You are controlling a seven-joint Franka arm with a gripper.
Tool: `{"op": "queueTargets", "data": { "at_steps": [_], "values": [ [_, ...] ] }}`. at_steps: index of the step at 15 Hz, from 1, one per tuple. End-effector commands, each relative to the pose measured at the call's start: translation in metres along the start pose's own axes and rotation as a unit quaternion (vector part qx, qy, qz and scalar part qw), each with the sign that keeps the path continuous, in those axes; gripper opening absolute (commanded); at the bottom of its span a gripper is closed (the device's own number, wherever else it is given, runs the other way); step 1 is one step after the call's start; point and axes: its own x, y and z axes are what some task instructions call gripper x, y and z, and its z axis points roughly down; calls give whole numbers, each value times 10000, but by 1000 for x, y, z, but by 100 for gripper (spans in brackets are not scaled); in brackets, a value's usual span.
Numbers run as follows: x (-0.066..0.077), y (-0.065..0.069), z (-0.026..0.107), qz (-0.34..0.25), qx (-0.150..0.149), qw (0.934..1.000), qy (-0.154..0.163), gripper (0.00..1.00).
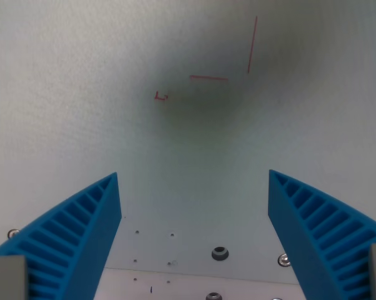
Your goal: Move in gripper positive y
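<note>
My gripper is open, with nothing between its two blue ribbed fingers. The fingers reach up from the bottom corners of the wrist view, one at the left and one at the right. Below them lies a pale grey-white surface. Thin red pen marks are drawn on it: a short horizontal line, a near-vertical line and a small mark. A soft dark shadow covers the surface around these marks.
At the bottom of the wrist view a flat plate with small holes and screws lies between the fingers. A bolt head sits near the right finger.
</note>
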Motion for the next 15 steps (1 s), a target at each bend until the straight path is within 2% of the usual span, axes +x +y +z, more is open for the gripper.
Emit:
{"op": "queueTargets", "data": {
  "at_steps": [1,15],
  "values": [
    [0,5,-2,1,-3,10000,19,100],
    [0,75,-2,1,-3,10000,19,100]
  ]
}}
